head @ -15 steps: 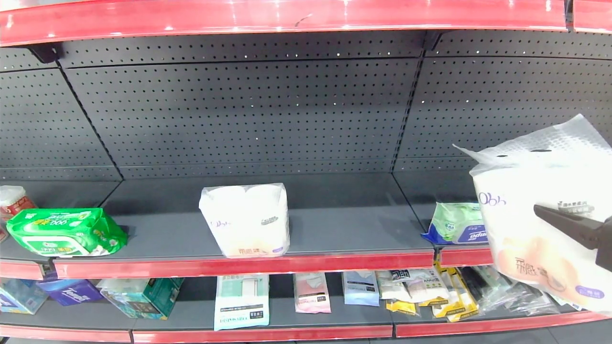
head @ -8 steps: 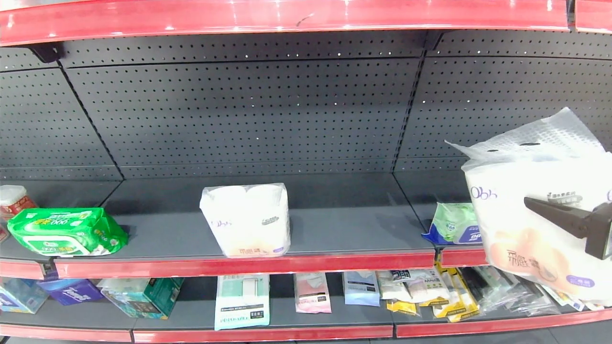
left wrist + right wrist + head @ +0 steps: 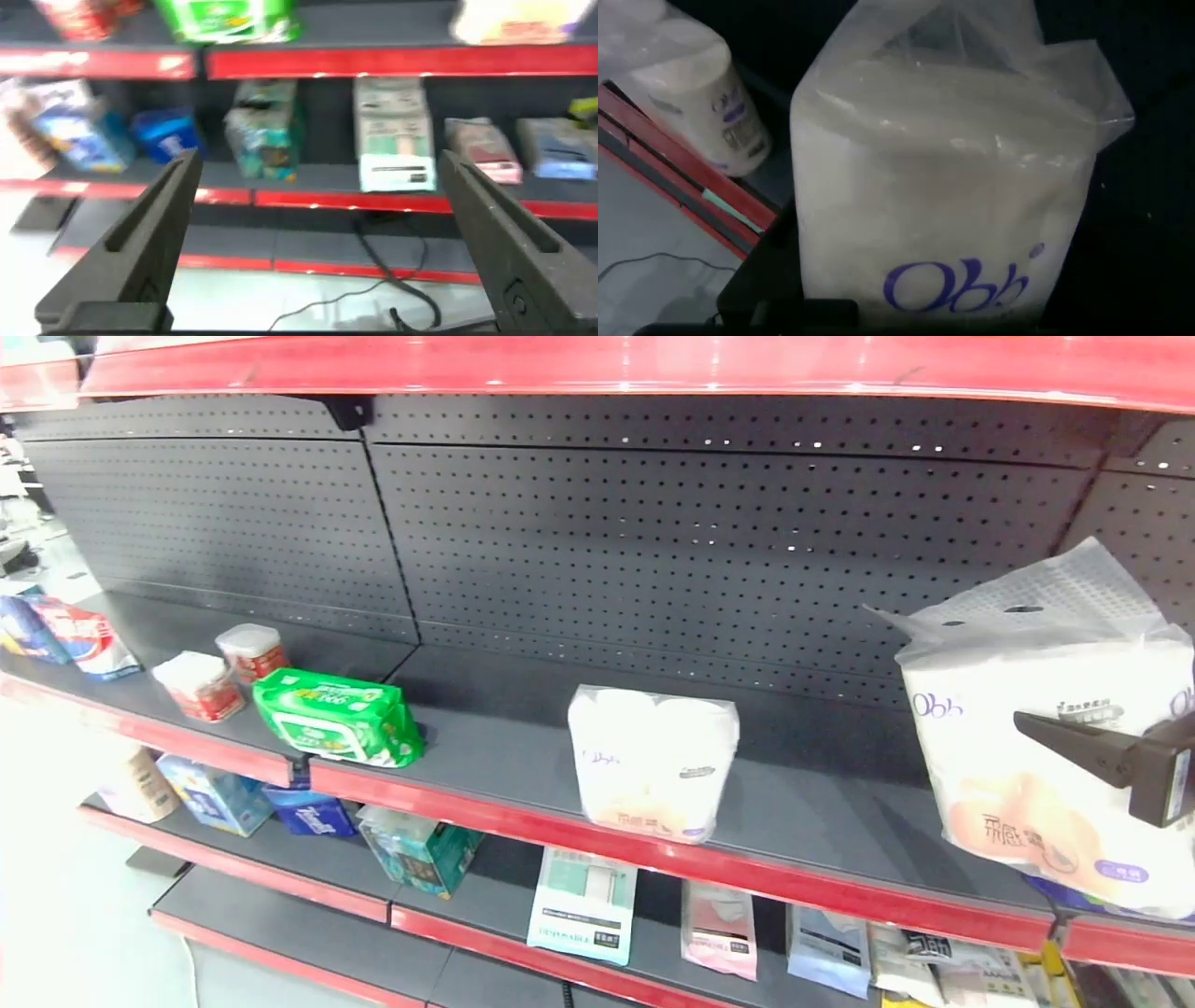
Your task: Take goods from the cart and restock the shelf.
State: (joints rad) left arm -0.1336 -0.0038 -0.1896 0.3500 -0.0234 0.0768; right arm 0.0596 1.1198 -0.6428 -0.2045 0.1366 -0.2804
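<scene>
The shelf (image 3: 523,747) takes up most of the head view: a dark board with a red front edge and a perforated back panel, with another board below it. At its right end is the biggest of the goods, a large white plastic-wrapped pack of tissue rolls (image 3: 990,784). The right gripper (image 3: 1055,737) holds it upright, its jaws closed on the pack from front and back, one dark finger lying across the front face. The pack's base sits level with the red edge, but I cannot tell whether it touches the board; the loose top of its wrapper stands up against the back panel. A smaller tissue pack (image 3: 653,761) of the same kind stands upright at the front of the same board, well apart to the left of the held one, and also shows in the right wrist view (image 3: 701,89). The left gripper (image 3: 318,233) is low in front of the lower board, its jaws spread wide with nothing between them. Further left on the upper board lies a green wipes pack (image 3: 336,717). Just beyond it stand two small red-and-white tubs (image 3: 199,686), close together. On the lower board are a teal box (image 3: 420,847), blue boxes (image 3: 217,793) and a row of flat packets (image 3: 583,905).
</scene>
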